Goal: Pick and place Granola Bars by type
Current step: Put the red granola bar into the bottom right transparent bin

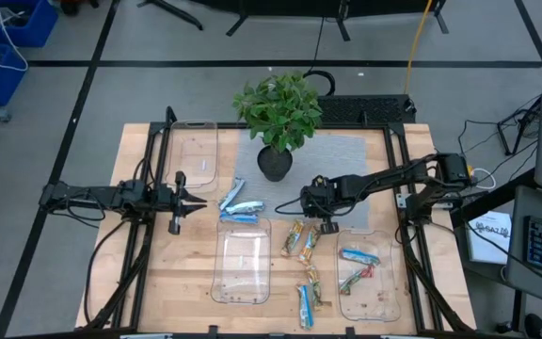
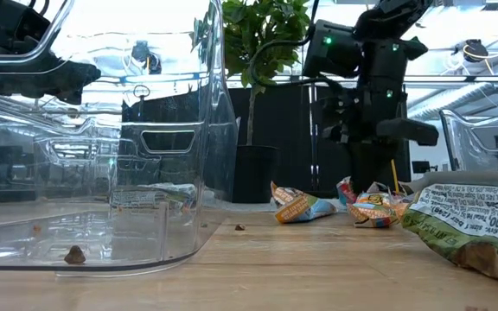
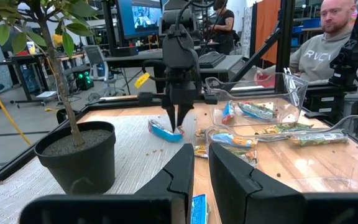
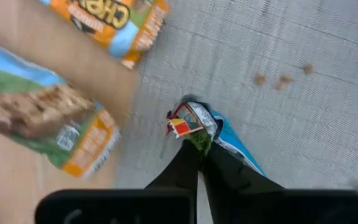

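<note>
The bar in play is a red-blue bar [image 4: 211,127]: a crinkled foil wrapper, blue along its body with a red and yellow patch at the pinched end. The right gripper [image 4: 199,155] has its two dark fingers pressed together on that end, low in the middle of the right wrist frame, over the grey woven mat [image 4: 291,56]. In the high view the right gripper [image 1: 328,224] sits just right of centre, over the mat's lower edge.

Two green-yellow-orange bars [image 4: 39,121] lie close by on the bare wood, filling the left of the right wrist frame, and show in the high view as a pair [image 1: 300,239] just below the gripper. Blue-white bars [image 1: 237,204] lie left of centre, between the two grippers. More bars rest in the clear tray [image 1: 395,273] at lower right, and a few [image 1: 309,292] lie loose beside the middle tray [image 1: 218,273], which holds only crumbs. A third tray [image 1: 213,155] stands at upper left.

A potted plant [image 1: 278,113] stands on the mat above centre, just up and left of the right gripper. The left gripper [image 1: 196,201] waits at centre left, its fingers nearly together on nothing. A person [image 3: 328,43] sits at the upper right of the left wrist frame.
</note>
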